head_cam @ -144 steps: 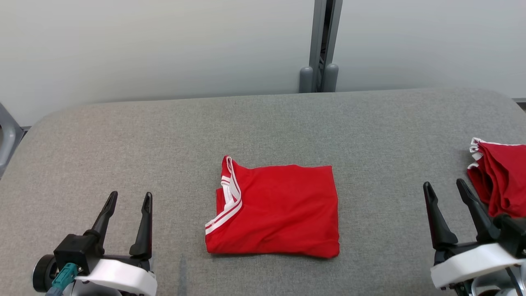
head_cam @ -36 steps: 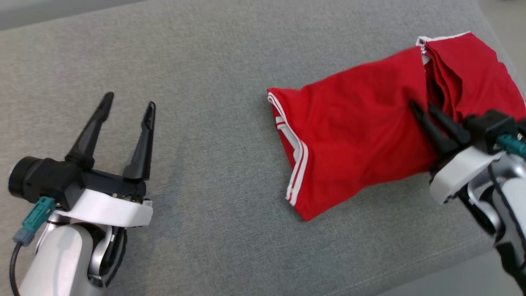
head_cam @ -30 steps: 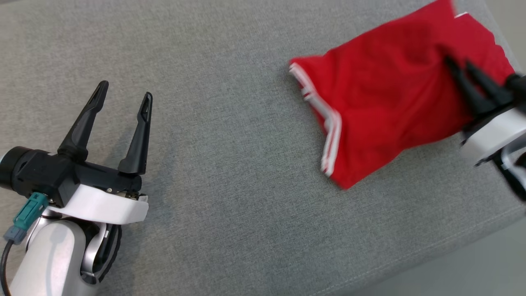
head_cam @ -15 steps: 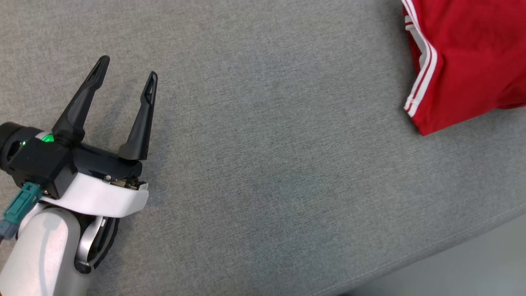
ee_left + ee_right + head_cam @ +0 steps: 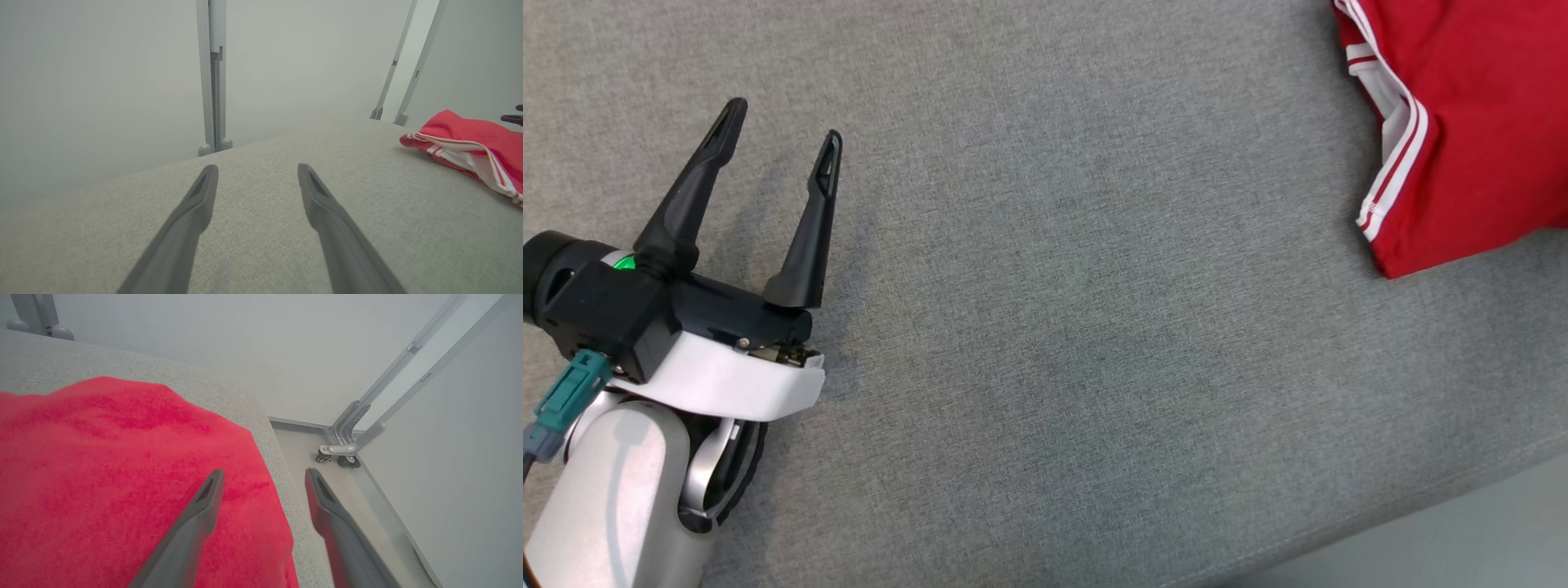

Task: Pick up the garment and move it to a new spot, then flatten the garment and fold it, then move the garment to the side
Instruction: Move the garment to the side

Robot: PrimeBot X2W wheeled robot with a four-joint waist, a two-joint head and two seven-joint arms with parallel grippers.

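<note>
Red garment (image 5: 122,477) lies at table (image 5: 1054,327) edge, beneath right gripper (image 5: 263,473): fingers apart, empty. Left gripper (image 5: 784,121) apart, garment well off its right. Judged: set-aside step closing. Next: lift clear without snagging cloth.

You are looking at a desk (image 5: 1045,343) covered in grey woven fabric, with a rounded corner (the weave shows plainly in the head view). Behind it stand pale, plain wall panels (image 5: 102,73), joined by a grey metal post (image 5: 212,73) on rounded feet (image 5: 226,143). Beside the desk lies a light grey floor (image 5: 302,457), where a tubular frame (image 5: 391,367) stands on small castors (image 5: 337,458). The light is soft and even.
</note>
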